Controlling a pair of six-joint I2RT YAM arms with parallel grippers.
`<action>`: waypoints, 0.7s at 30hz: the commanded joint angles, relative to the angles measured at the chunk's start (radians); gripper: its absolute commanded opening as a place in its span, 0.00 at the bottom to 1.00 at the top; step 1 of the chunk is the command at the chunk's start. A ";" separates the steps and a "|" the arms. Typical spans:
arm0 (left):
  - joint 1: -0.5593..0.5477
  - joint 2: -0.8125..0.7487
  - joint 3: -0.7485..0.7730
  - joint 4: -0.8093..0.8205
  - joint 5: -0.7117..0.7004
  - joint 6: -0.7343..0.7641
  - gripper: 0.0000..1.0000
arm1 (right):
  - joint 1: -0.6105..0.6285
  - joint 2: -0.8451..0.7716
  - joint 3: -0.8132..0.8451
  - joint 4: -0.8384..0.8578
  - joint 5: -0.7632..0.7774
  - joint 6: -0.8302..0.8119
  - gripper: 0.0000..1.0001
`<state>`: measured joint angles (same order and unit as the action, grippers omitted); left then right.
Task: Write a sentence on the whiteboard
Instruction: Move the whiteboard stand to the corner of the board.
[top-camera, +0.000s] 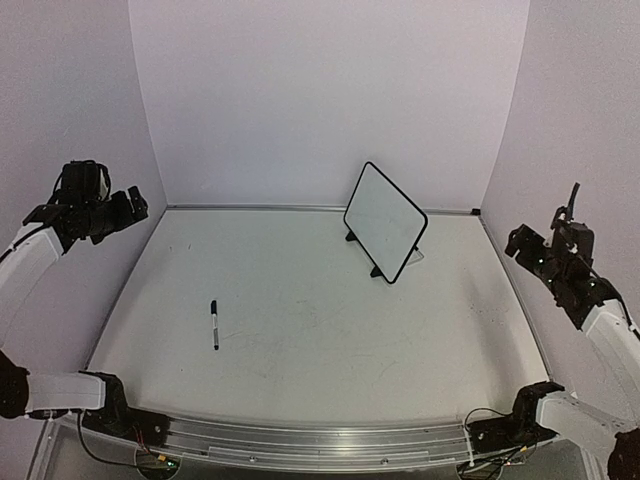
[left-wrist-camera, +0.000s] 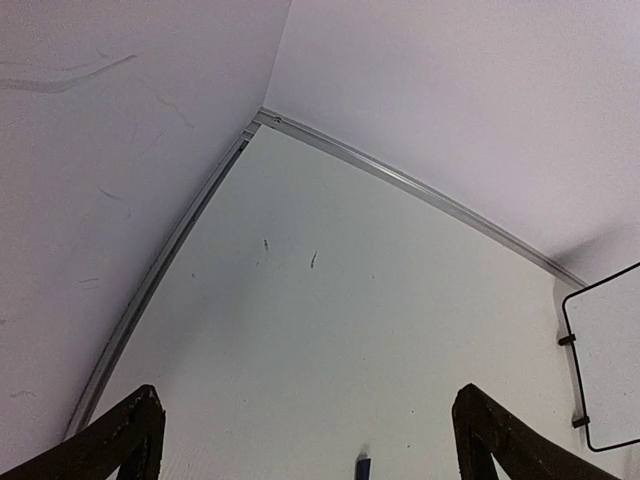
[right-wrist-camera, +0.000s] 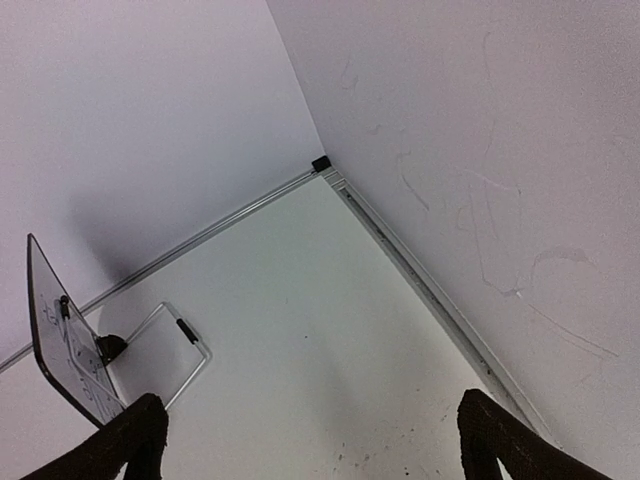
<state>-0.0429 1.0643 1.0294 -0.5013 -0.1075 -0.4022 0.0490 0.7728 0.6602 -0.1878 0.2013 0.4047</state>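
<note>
The whiteboard (top-camera: 385, 220) stands tilted on its two black feet at the back of the table, right of centre. Its face looks blank; no sentence shows. Its edge shows in the left wrist view (left-wrist-camera: 612, 360) and the right wrist view (right-wrist-camera: 62, 350). A black marker (top-camera: 214, 323) lies on the table at the left front; its blue end shows in the left wrist view (left-wrist-camera: 362, 468). My left gripper (top-camera: 132, 205) is open and empty, raised at the far left. My right gripper (top-camera: 520, 242) is open and empty, raised at the far right.
A wire stand (right-wrist-camera: 172, 345) lies on the table behind the whiteboard. White walls close the table on the left, back and right, with a metal rail (top-camera: 300, 207) along the back edge. A metal bar (top-camera: 320, 440) runs along the near edge.
</note>
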 joint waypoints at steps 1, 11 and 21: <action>0.001 0.045 0.176 -0.180 0.073 0.025 1.00 | 0.005 0.036 0.081 -0.140 -0.149 0.102 0.95; 0.001 0.078 0.193 -0.143 0.193 0.236 0.99 | 0.425 0.154 0.161 -0.217 0.024 0.342 0.89; 0.002 0.061 0.089 -0.081 0.253 0.237 0.99 | 0.919 0.532 0.365 -0.240 0.359 0.617 0.82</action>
<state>-0.0429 1.1399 1.1308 -0.6290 0.0870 -0.1795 0.8490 1.1573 0.9107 -0.4134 0.3745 0.8783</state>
